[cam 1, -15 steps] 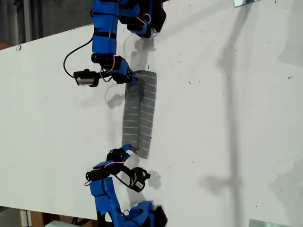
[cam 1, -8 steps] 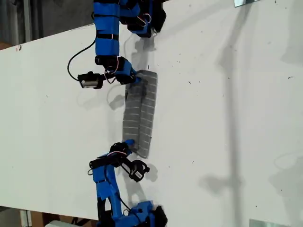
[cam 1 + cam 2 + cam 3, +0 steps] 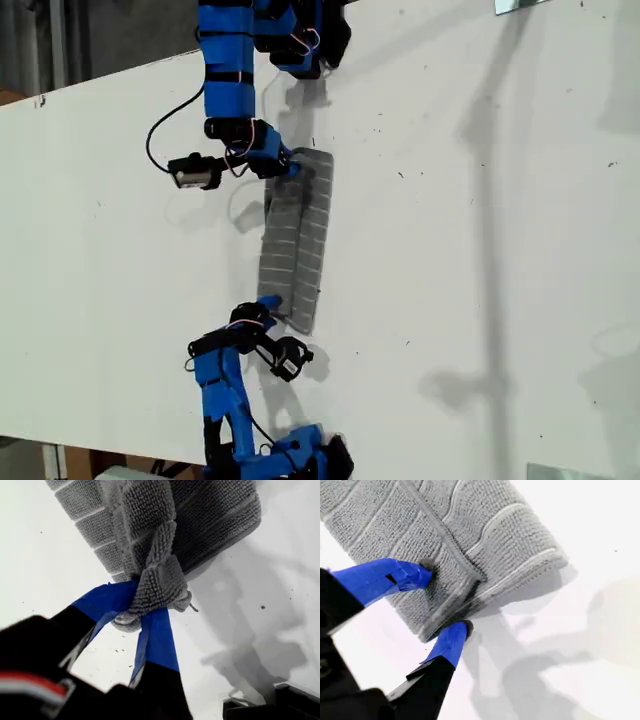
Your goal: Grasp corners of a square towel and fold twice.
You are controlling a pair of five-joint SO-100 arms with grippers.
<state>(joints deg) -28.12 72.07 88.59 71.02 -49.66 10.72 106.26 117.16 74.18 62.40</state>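
1. The towel (image 3: pixel 300 240) lies as a narrow folded strip on the white table (image 3: pixel 480 250), running between the two arms
2. My first gripper (image 3: pixel 142 605) is clamped on a bunched corner (image 3: pixel 160 587) and, over the last second, has carried it slightly toward the exterior view's right
3. My second gripper (image 3: pixel 441 600) has swung in at the strip's other end; its jaws stand apart, straddling that corner, not yet pinching
4. Judgement: one end is secured, and the other needs closing before the next fold
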